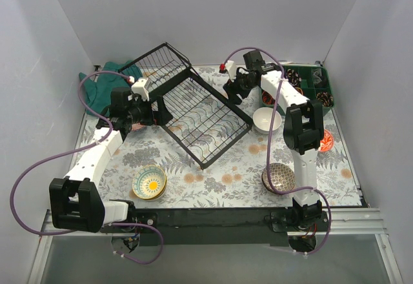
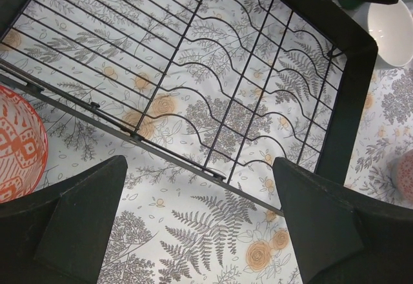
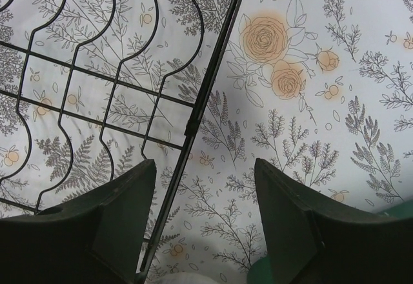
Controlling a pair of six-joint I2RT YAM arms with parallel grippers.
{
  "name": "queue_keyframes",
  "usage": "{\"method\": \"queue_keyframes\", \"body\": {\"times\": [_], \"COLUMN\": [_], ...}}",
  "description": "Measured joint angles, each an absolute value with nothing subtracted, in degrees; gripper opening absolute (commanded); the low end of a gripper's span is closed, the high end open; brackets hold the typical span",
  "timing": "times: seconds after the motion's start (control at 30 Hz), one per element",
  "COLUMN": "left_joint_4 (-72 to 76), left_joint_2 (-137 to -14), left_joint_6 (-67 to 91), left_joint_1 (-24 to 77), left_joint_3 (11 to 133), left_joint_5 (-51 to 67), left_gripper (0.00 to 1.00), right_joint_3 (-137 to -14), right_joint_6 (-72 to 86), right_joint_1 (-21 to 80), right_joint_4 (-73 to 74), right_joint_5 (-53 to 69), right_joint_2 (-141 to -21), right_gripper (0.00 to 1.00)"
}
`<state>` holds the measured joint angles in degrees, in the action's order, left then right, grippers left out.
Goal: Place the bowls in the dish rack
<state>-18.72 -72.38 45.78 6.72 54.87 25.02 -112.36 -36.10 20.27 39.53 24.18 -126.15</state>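
Nearest the bases: yellow-flowered bowl (image 1: pixel 149 182) & dark patterned bowl (image 1: pixel 278 177), waiting; white bowl (image 1: pixel 266 120) just R of the dish rack (image 1: pixel 203 119), which holds no bowls yet; left gripper (image 2: pixel 199 168) wide open at its L edge, red-orange bowl (image 2: pixel 13 142) beside it; right gripper (image 3: pixel 205 164) jaws apart astride the rim wire, gripping nothing; prob. to square up the skewed rack first.

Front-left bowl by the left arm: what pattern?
Bowl: yellow flower inside, blue-green rim band. Best in the top external view.

Beneath right gripper (image 3: pixel 205 168): dish rack (image 3: pixel 193 115) rim wire crossing the gap, apparently untouched; open tablecloth (image 3: pixel 322 135) rightward.
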Motion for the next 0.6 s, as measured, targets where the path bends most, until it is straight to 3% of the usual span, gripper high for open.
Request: {"method": "queue_keyframes", "body": {"times": [0.6], "left_joint_4": [-18.9], "left_joint_2": [-74.0], "left_joint_6": [45.4], "left_joint_1": [6.2], "left_joint_3": [54.6], "left_joint_5": [24.1], "left_gripper": [0.98], "right_joint_3": [-112.4], "right_joint_6": [-35.6], "right_joint_1": [20.3], "right_joint_4": [39.3], "right_joint_5": [22.2], "right_joint_2": [-128.1], "right_gripper": [0.52]}}
